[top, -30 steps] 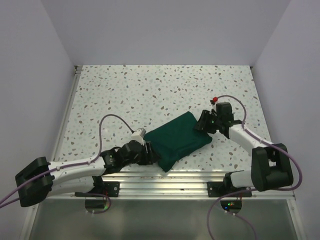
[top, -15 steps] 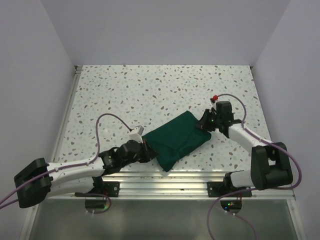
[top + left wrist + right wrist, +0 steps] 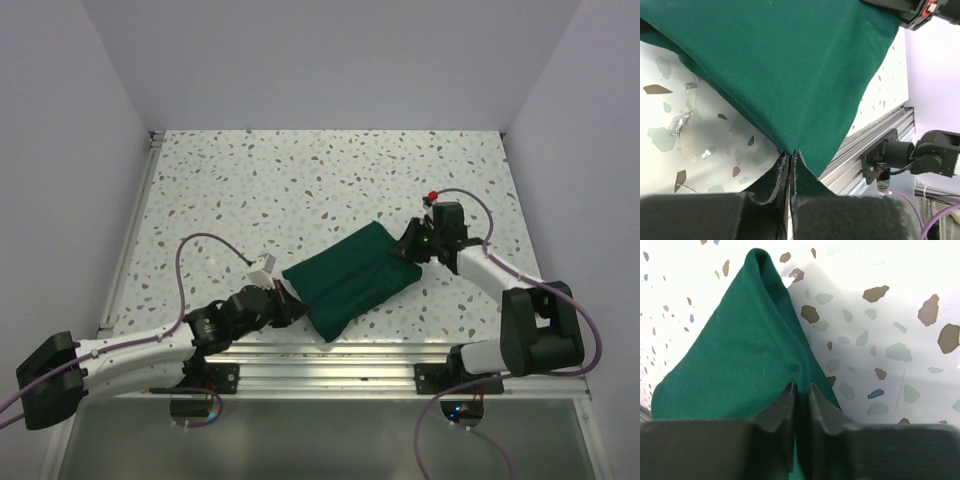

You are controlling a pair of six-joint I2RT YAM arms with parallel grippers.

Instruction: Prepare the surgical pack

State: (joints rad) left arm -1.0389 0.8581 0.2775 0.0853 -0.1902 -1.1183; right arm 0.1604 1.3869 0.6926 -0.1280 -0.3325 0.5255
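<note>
The left pincer is clamped shut on the lower-left corner of the surgical pack, and its wrist cam shows the green fabric squeezed right between the jaws. The right pincer has a thin fold of the pack's upper-right corner pinched in nearly closed jaws. The pack itself is a plump dark green bundle lying diagonally on the speckled counter, lower middle of the overhead frame, just above the metal rail.
</note>
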